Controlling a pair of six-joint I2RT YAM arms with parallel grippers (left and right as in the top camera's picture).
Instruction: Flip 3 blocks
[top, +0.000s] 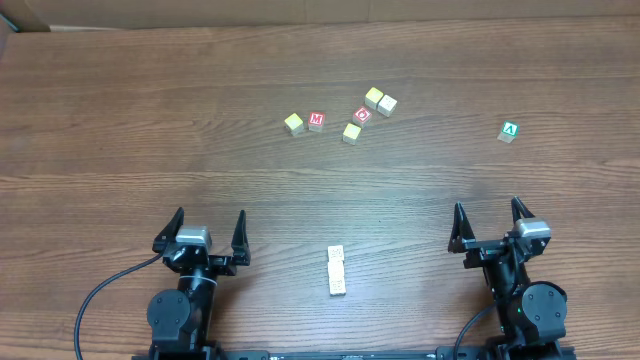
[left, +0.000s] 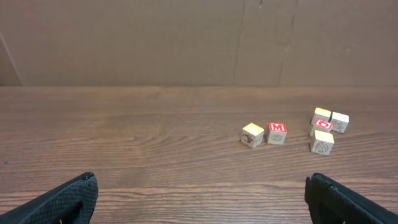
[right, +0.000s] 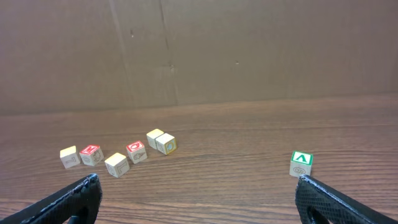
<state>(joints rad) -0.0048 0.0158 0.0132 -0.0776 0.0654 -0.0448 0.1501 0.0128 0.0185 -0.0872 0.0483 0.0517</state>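
Observation:
Three pale cream blocks (top: 338, 270) lie in a short front-to-back column near the table's front edge, touching one another, midway between the two arms. They show only in the overhead view. To their left, my left gripper (top: 210, 215) is open and holds nothing. It points toward the far side, and bare wood fills the wide gap between its fingers (left: 78, 196). To the right of the column, my right gripper (top: 488, 206) is likewise open and holds nothing, and its fingers (right: 320, 196) frame bare table.
A loose cluster of cubes lies far back at centre: a red M cube (top: 317, 121), another red-lettered cube (top: 363, 115) and several cream or yellow-topped cubes (top: 352, 132). A green A cube (top: 510, 131) sits alone at back right. A cardboard wall (left: 186, 43) stands behind the table.

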